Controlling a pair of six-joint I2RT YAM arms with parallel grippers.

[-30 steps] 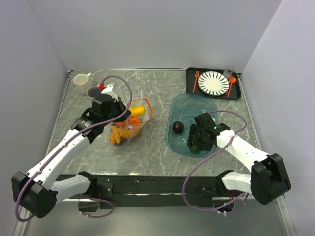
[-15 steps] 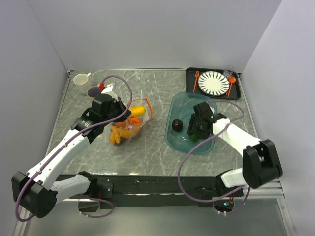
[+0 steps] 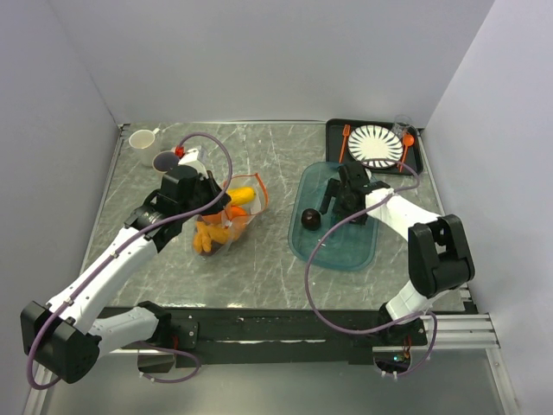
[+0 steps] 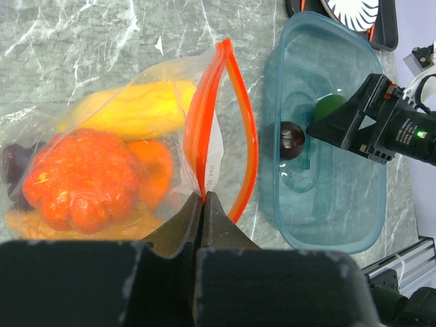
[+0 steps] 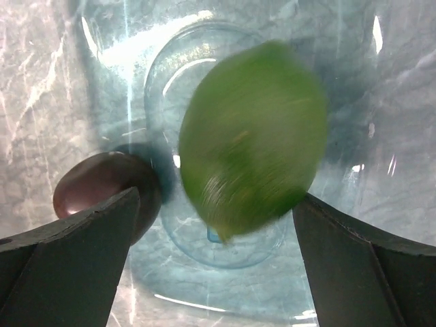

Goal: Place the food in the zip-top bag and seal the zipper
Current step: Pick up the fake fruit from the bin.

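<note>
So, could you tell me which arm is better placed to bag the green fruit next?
Right, probably: the right pincer brackets the green fruit in the teal tray, while the left pincer is clamped on the zip-top bag's mouth edge.

Clear zip-top bag (image 4: 170, 71), zipper (image 4: 248, 146) open, holds yellow and orange food (image 4: 88, 177); green fruit (image 5: 252, 136) and dark fruit (image 5: 102, 187) outside it.

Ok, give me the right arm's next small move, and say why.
Probably close the right gripper on the green fruit: its open fingers straddle it in the teal tray, beside a dark round fruit, and the left gripper holds the zip-top bag mouth open.
</note>
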